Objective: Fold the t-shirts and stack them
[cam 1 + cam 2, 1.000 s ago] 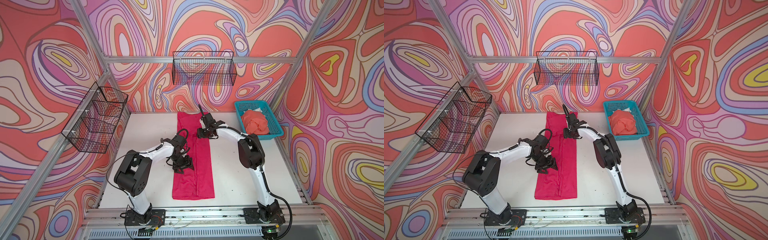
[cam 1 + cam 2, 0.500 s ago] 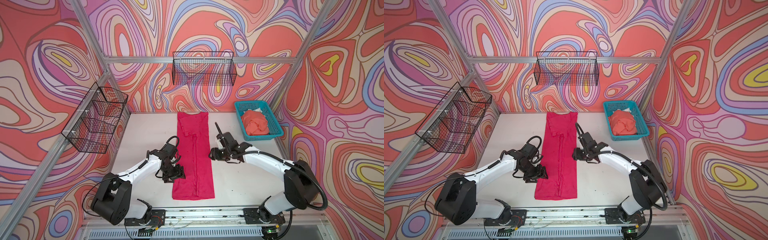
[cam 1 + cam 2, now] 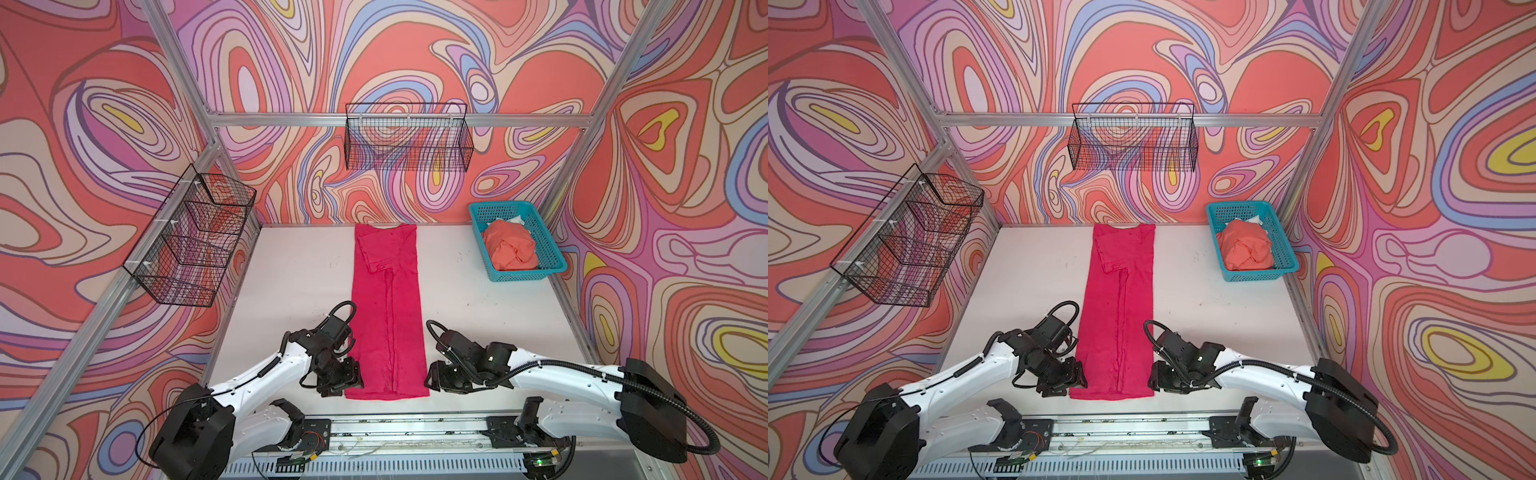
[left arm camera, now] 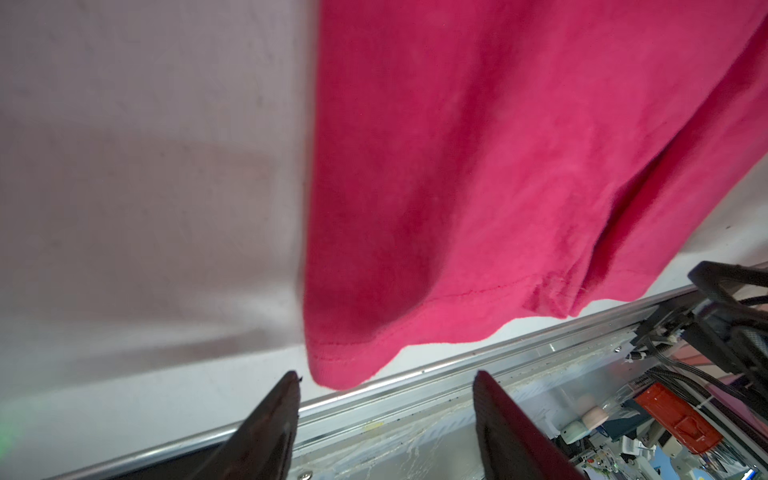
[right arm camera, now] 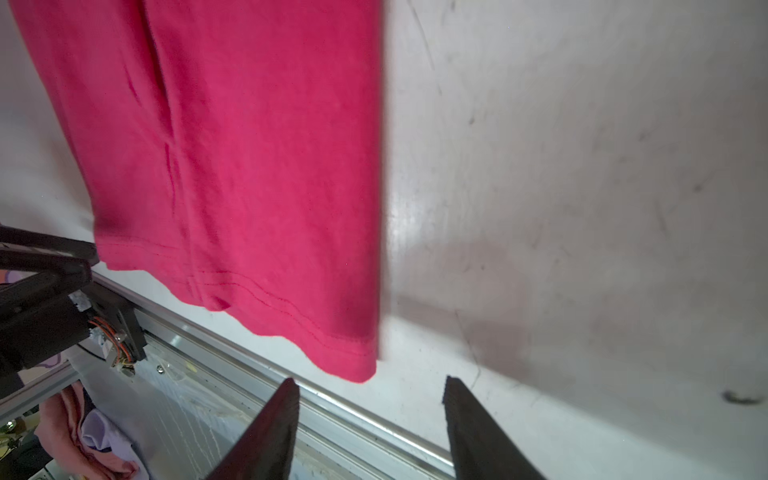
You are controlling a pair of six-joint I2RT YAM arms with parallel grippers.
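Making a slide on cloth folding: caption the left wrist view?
Open left pincer poised at a hem corner of the magenta t-shirt lying on the white table.

Both arms lie low, stretched inward from their bases at the front, close to mirror images of each other. The left arm (image 3: 266,374) runs its white forearm to a bent black wrist, and the left gripper (image 3: 351,382) tips downward and toward the middle. The right arm (image 3: 552,370) reaches in the same way from the opposite side, with the right gripper (image 3: 432,380) facing the left one, the two well apart. Each gripper's dark fingers (image 4: 274,415) (image 5: 270,419) stand parted and hold nothing.
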